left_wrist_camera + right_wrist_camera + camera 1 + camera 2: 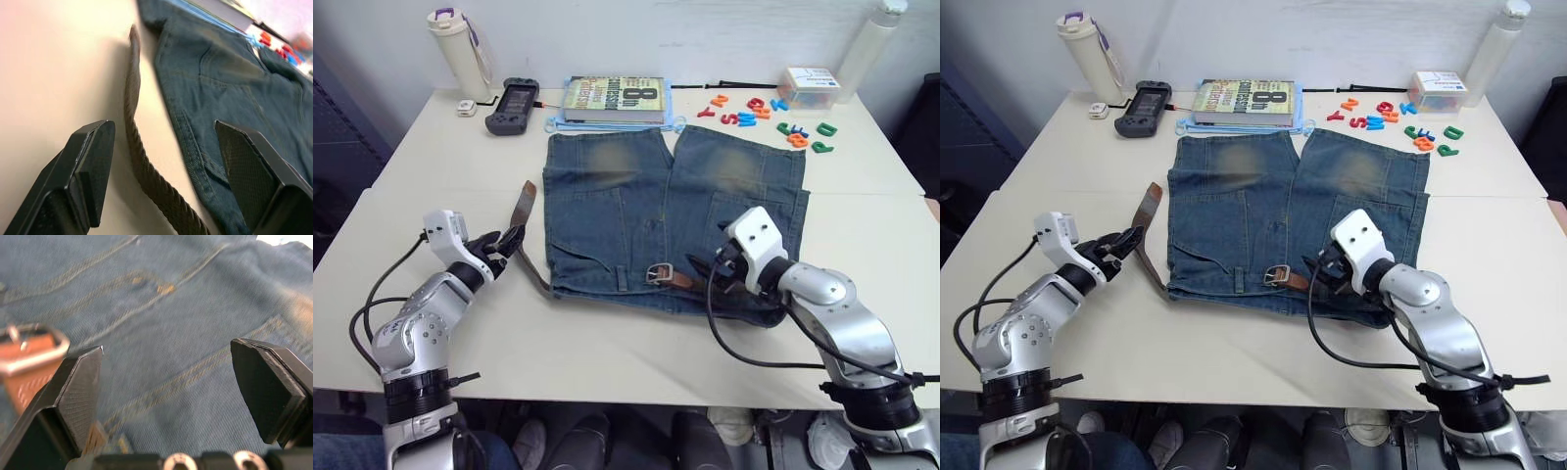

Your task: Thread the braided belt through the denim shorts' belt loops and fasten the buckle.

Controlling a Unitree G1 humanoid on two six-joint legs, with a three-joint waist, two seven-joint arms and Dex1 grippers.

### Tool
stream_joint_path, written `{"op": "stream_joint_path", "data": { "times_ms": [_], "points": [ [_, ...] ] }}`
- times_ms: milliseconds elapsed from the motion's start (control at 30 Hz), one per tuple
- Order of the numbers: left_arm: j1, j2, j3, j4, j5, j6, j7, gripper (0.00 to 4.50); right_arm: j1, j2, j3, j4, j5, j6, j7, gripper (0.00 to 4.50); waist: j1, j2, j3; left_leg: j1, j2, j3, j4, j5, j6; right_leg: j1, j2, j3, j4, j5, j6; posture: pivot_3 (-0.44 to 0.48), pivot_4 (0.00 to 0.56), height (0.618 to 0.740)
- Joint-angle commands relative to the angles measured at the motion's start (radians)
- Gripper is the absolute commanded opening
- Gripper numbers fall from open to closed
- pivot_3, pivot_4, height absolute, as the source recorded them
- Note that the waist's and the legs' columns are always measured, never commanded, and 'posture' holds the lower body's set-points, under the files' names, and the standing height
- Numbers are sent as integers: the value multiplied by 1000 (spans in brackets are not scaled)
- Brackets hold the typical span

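With both grippers' fingers spread and empty, the braided belt (530,264) should be pinched squarely by the left gripper (504,242) at 9 o'clock of the denim shorts (675,211).

Cream table (607,333) against white wall (705,29); seam across tabletop.

We count one pair of denim shorts (675,211), one braided belt (530,257), one book (615,98), two bottles (458,51) (869,44) — and one handheld device (512,106).
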Motion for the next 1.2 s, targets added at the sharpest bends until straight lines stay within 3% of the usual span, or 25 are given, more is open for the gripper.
{"op": "stream_joint_path", "data": {
  "times_ms": [33,233,500,767,900,1067,1100,1200],
  "points": [
    [-37,-5,32,34,-12,-2,26,3583,21,-5,-4,-89,12,-18,16,4462,-1,0,0,0,0,1,0,0,0,-1,0,1,0,0,0,0,150,740],
    [-128,-13,38,187,83,-95,125,3583,37,-1,11,-126,12,1,17,4462,2,-2,0,0,1,6,0,0,0,-4,1,7,2,1,0,0,150,740],
    [-234,59,-142,420,271,-236,-7,3583,42,3,7,-151,15,25,5,4462,10,-3,0,0,1,11,-1,-1,1,-7,1,10,2,2,0,0,150,740],
    [-308,67,-189,653,382,-323,-11,3583,43,8,3,-173,17,54,-10,4462,17,-2,0,1,2,13,-1,-1,1,-8,1,11,4,2,0,0,150,740],
    [-326,65,-179,699,391,-365,-31,2449,40,7,-4,-189,22,71,-16,4500,18,-2,-1,3,2,16,0,-1,1,-8,1,13,7,2,0,0,150,740],
    [-305,77,-164,644,375,-390,-85,288,40,9,-6,-201,21,86,-23,4500,24,-2,0,3,2,16,0,-1,2,-8,1,13,7,2,0,0,150,740],
    [-298,80,-162,621,373,-397,-95,60,41,9,-6,-203,21,89,-24,4500,23,-2,0,3,2,16,0,-1,2,-8,1,13,7,2,0,0,150,740],
    [-239,110,-182,468,406,-505,-135,60,46,7,-7,-208,19,97,-30,4500,15,-3,0,2,3,17,-1,-1,2,-10,1,14,7,2,0,0,150,740]
  ]
}}
